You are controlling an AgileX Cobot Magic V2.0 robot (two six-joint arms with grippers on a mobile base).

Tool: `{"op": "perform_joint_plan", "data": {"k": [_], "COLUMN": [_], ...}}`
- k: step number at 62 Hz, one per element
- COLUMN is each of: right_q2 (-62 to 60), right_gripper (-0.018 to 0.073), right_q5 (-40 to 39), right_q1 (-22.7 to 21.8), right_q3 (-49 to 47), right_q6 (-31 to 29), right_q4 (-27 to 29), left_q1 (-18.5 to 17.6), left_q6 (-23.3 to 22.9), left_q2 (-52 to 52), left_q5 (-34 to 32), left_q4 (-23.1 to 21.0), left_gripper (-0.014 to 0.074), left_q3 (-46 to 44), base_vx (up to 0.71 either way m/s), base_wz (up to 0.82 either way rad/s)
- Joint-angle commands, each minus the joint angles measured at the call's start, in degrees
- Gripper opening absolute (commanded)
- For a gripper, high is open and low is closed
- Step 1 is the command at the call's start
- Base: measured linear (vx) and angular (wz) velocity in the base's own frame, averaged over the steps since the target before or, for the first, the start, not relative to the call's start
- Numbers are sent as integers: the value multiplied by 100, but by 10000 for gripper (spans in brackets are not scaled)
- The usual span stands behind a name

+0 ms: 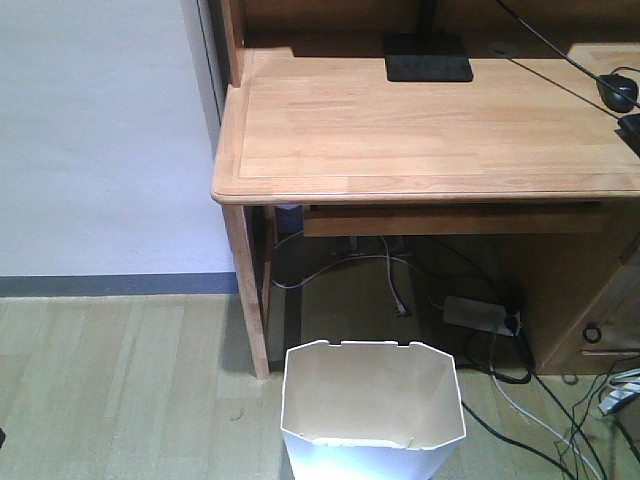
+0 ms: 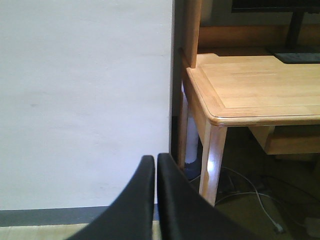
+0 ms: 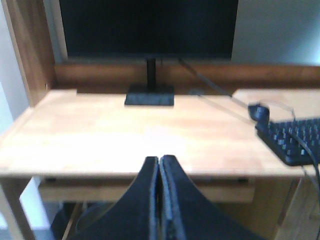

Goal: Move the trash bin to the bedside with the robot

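Spots the trash bin [image 1: 370, 458] upright on the floor, just in front of the wooden desk [image 1: 420, 130]. Holds left gripper [image 2: 156, 159] and right gripper [image 3: 159, 160] clenched, grasping nothing.

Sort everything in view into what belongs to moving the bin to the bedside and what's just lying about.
Belongs to the job: trash bin, left pincer, right pincer, both shut and empty. The bed is not in view.

Just lying about: desk, monitor, keyboard, mouse, power strip, cables under the desk.
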Motion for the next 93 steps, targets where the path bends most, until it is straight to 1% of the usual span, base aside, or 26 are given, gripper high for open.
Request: {"op": "perform_joint_plan", "data": {"k": [1,23,34,43,52,75,81,93], "right_q2": [299,429,429,429,429,429,429,429], "right_gripper": [-9,0,38,102,184,465,502,500], "right_q5": [-158,-153,-153,-92,-77,-72,-79,-202], "right_q1": [-14,-14,-14,-14,-14,-9,-9,-9], "right_q3": [-287,-287,-287,-287,-287,-287,-287,-287], "right_q6": [33,49,36,26,22,22,22,27], "right_q4": [39,43,43,24,24,-44,-44,-44], "left_q1": [-34,-34,-34,-34,-34,-34,-34,-34], "left_q6": [-25,-25,-25,-25,-25,-25,-25,-25], "left_q2": [-71,-71,-71,-71,-71,-71,-71,-71], "left_q5": [-398,-398,-398,-398,-398,-398,-398,-398], "left_q4": [-13,-13,-13,-13,-13,-13,-13,-13], "left_gripper": [-6,-6,-6,-6,-6,-6,-6,-6], "left_q3": [107,107,107,107,107,107,107,107], "base_vx": [0,0,0,0,0,0,0,0], "base_wz": [0,0,0,0,0,0,0,0]}}
